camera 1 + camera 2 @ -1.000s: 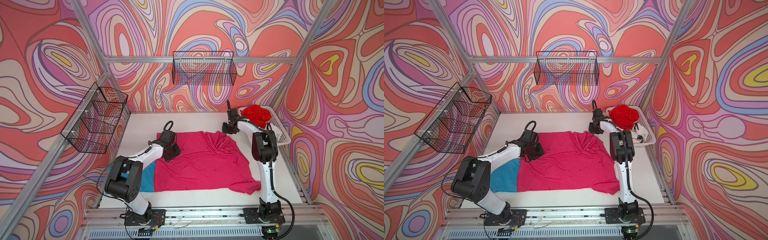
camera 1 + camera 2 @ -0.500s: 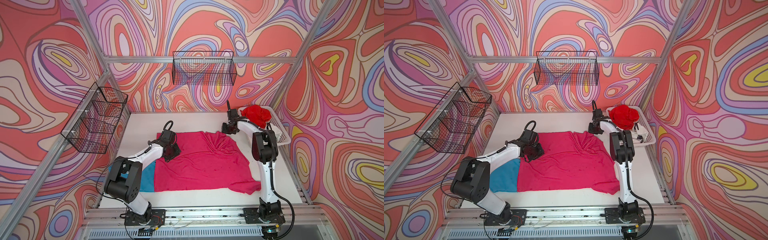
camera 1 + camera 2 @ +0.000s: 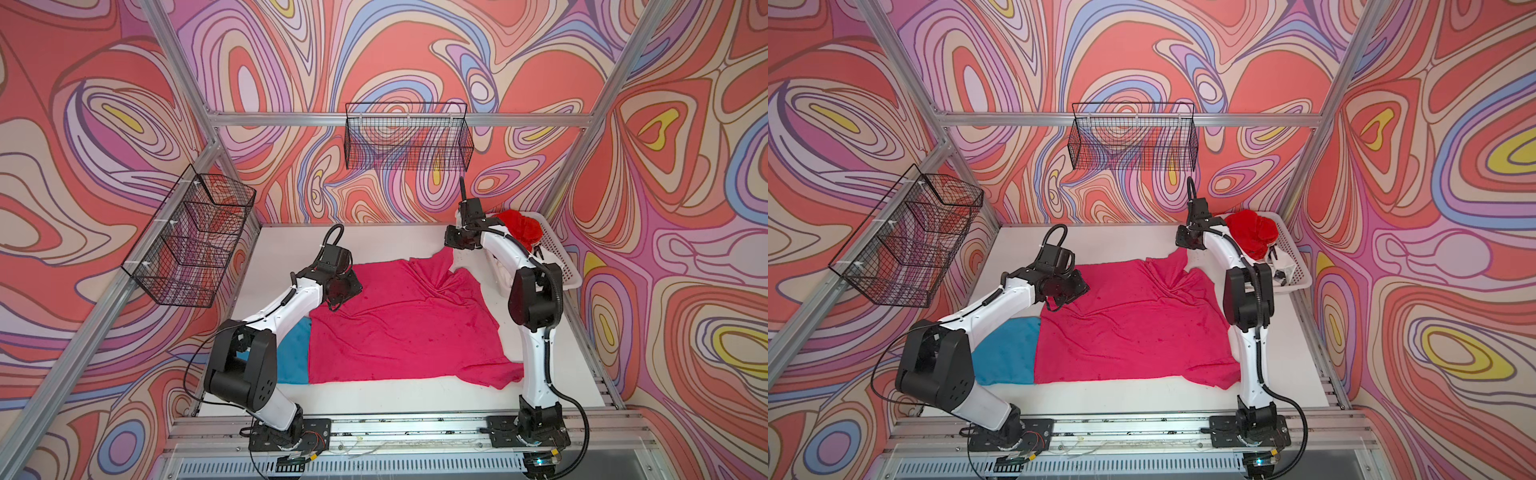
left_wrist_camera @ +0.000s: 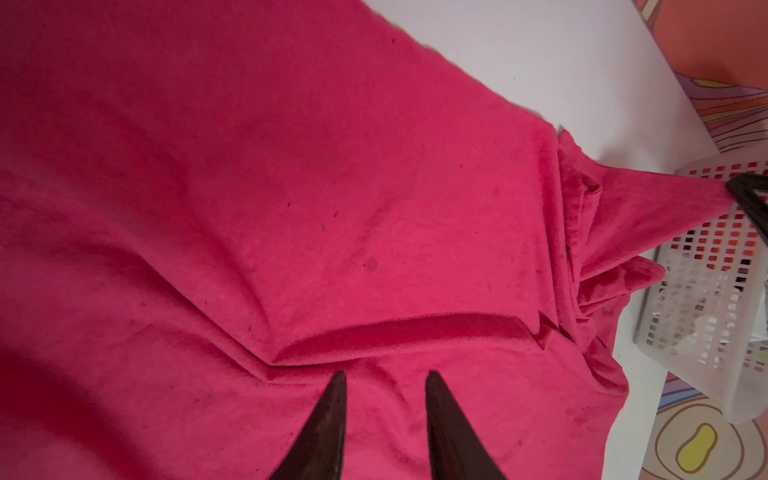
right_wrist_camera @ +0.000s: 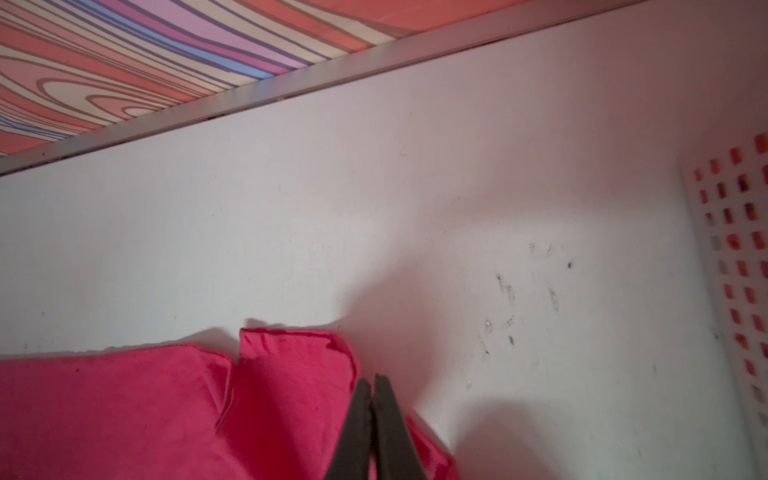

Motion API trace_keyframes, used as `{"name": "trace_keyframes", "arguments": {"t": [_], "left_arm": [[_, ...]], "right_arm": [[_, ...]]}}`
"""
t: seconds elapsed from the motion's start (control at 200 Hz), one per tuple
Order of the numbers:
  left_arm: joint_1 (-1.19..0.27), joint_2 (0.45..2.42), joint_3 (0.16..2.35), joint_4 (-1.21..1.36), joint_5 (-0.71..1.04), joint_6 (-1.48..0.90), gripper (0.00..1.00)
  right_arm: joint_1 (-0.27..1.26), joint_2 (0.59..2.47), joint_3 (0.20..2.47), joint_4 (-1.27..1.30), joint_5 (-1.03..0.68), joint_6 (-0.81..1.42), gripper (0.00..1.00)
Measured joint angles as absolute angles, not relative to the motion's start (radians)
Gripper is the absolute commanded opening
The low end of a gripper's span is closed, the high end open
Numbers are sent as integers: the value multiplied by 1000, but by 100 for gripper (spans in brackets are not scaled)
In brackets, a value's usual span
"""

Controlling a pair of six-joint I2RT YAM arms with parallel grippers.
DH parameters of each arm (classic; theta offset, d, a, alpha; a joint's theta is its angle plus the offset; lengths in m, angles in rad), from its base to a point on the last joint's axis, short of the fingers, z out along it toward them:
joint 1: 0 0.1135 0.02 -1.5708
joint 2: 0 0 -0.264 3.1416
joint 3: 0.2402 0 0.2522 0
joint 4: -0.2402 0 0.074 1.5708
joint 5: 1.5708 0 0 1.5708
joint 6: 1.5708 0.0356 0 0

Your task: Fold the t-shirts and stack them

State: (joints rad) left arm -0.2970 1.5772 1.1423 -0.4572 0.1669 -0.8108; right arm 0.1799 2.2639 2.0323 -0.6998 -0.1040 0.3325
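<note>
T-shirts (image 3: 374,332) are laid on a white worktop (image 3: 386,245). A magenta-pink t-shirt (image 3: 1125,328) is spread wide over the middle of the worktop, and many wrinkles are seen near its far right corner. A teal-blue t-shirt (image 3: 293,357) is laid right against its left edge, next to the left arm (image 3: 291,307). Whether the blue cloth goes under the pink cloth cannot be told. A bright red t-shirt (image 3: 519,228) is bunched up in a white basket (image 3: 561,262), which is set at the far right corner of the worktop.

The left tool (image 4: 384,376) is held over the pink shirt, near its far left corner. Its two dark fingers (image 4: 328,424) are spread apart, and nothing is pinched between them. Only pink cloth is seen under the gap. Whether the tips are touching the cloth cannot be told.

The right tool (image 5: 372,382) is pressed together. A far corner of the pink shirt is pinched by it, close to the basket. In the left wrist view that corner is pulled out to a sharp point at the tool, and tight pleats are drawn into the cloth behind it.

A black wire basket (image 3: 409,137) is hung on the back wall (image 3: 415,62), and a second wire basket (image 3: 191,237) is hung on the left wall (image 3: 83,166). Both walls are covered with swirls of red, pink, purple and yellow.
</note>
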Motion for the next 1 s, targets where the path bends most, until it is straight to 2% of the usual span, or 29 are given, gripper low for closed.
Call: {"name": "trace_keyframes", "arguments": {"t": [0.235, 0.446, 0.701, 1.002], "left_arm": [[-124, 1604, 1275, -503, 128, -710, 38], [-3, 1730, 1359, -517, 97, -647, 37], [16, 1971, 1497, -532, 80, -612, 30], [22, 2155, 1707, -535, 14, -561, 27]], "right_arm": [[180, 2244, 2032, -722, -93, 316, 0], [180, 2243, 2032, -728, -86, 303, 0], [180, 2241, 2029, -728, -86, 300, 0], [180, 2233, 2007, -725, -89, 300, 0]]}}
